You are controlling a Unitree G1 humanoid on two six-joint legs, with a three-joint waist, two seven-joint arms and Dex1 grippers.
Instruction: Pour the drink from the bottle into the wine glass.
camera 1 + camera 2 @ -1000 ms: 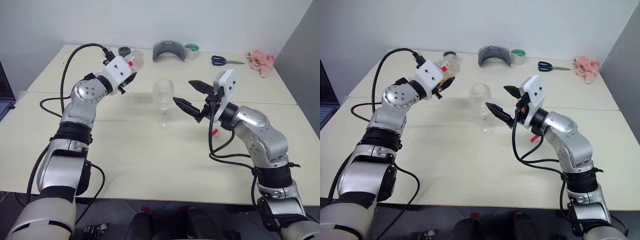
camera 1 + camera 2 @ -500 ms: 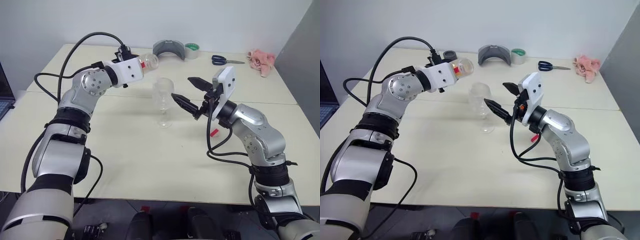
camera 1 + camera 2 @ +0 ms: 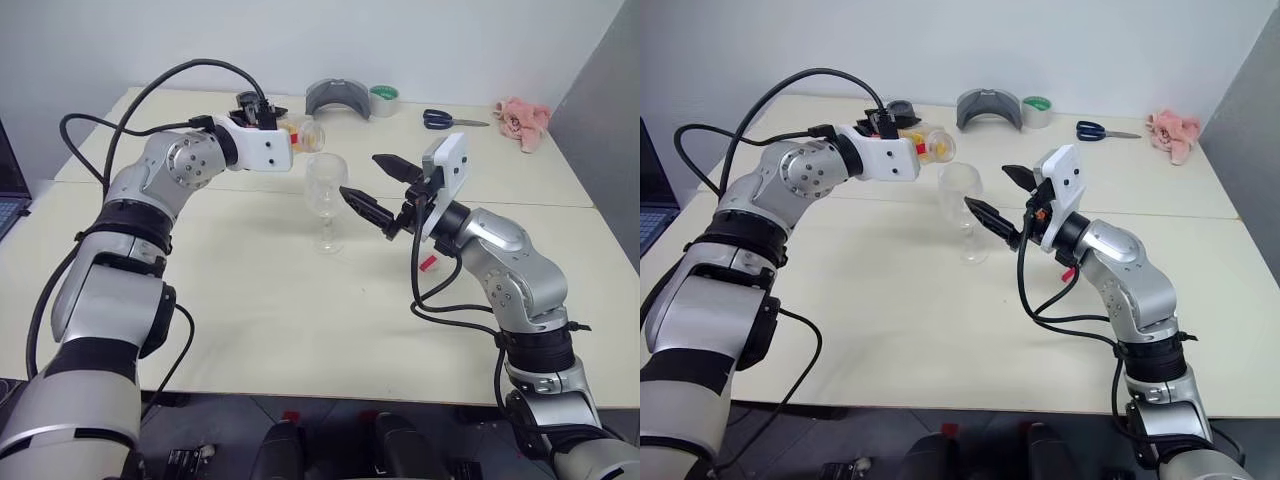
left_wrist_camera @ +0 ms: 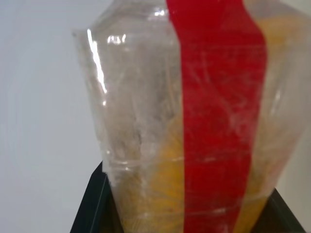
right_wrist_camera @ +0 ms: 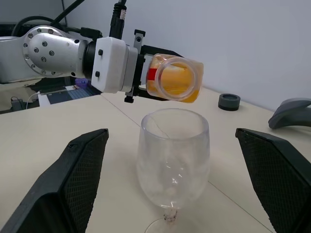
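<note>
Over the glass [image 5: 173, 154]: left gripper [image 3: 290, 130] is clamping the bottle [image 5: 174, 79] sideways | thin plastic, light, squashy; midbody hold is suiting | right gripper [image 3: 378, 185] is gaping, flanking the fragile glass

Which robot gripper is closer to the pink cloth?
Right. The right gripper hangs open beside the wine glass, nearer the pink cloth; the left gripper holds the bottle farther away.

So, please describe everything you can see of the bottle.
The bottle is small, clear plastic with a red label strip, uncapped and partly filled with orange drink. The left gripper is shut on it and holds it tipped roughly level, its open mouth above the rim of the wine glass, not touching it.
</note>
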